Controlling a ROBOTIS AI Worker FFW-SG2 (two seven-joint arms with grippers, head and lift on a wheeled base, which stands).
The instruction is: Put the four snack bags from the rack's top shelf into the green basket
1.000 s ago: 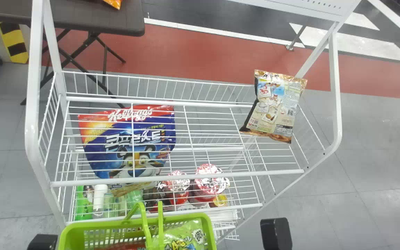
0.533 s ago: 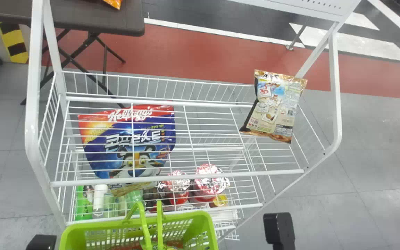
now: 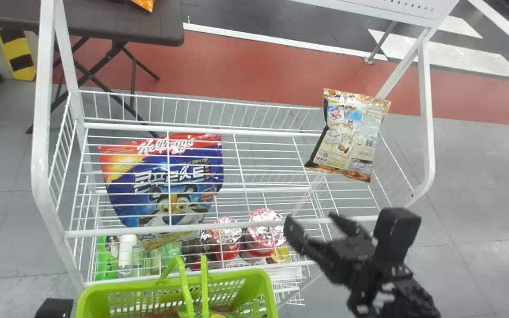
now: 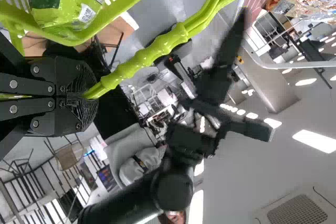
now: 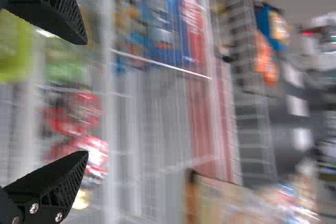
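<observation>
The right gripper (image 3: 311, 218) is released, its two fingers spread apart, in the lower right of the head view, over the front rail of the white rack (image 3: 135, 231). The right wrist view gives the gap plainly, and the left wrist view catches the same gripper from the side, fingers parted.

The left gripper (image 3: 53, 308) is a dark block at the bottom edge of the head view, toward the left. The left wrist view tells its grasp: the left gripper (image 4: 86, 94) is clenched on the green handle (image 4: 152, 49).

That handle belongs to the green basket (image 3: 267, 291), bottom centre-left in the head view, where bits of packaging show at the frame's edge. The left wrist view looks at it from the side and brings out a green bag (image 4: 68, 3) inside.

Farther out, a tan snack bag (image 3: 365, 132) rests on the top shelf at its right end, right of centre in the head view; in the right wrist view it is a blurred patch. Left of centre, a blue-and-red bag (image 3: 122, 212) is seen through the top shelf's wires, with red-and-white cups (image 3: 267, 238) in the lower middle, also behind wires
</observation>
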